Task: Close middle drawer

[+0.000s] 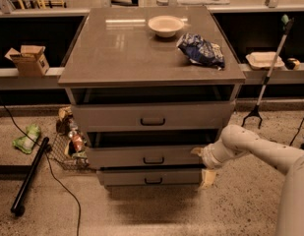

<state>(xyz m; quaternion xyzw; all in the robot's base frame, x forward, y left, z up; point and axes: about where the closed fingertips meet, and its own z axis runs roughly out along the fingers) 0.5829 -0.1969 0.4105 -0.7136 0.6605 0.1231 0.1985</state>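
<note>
The middle drawer (pixel 141 156) is a wide grey drawer with a small dark bar handle (pixel 153 160), second of three in the grey cabinet (pixel 141 58). It stands a little way out, with a dark gap above its front. My gripper (pixel 203 162) is at the right end of the drawer's front panel, against or very close to it. My pale arm (pixel 259 149) reaches in from the lower right.
The top drawer (pixel 152 116) looks partly open and the lowest drawer (pixel 151 177) nearly shut. A bowl (pixel 165 25) and a blue bag (pixel 200 50) lie on the cabinet top. A wire basket (pixel 68 146), a black tube (pixel 29 176) and a cable are on the floor left; a grabber tool (pixel 267 77) leans at right.
</note>
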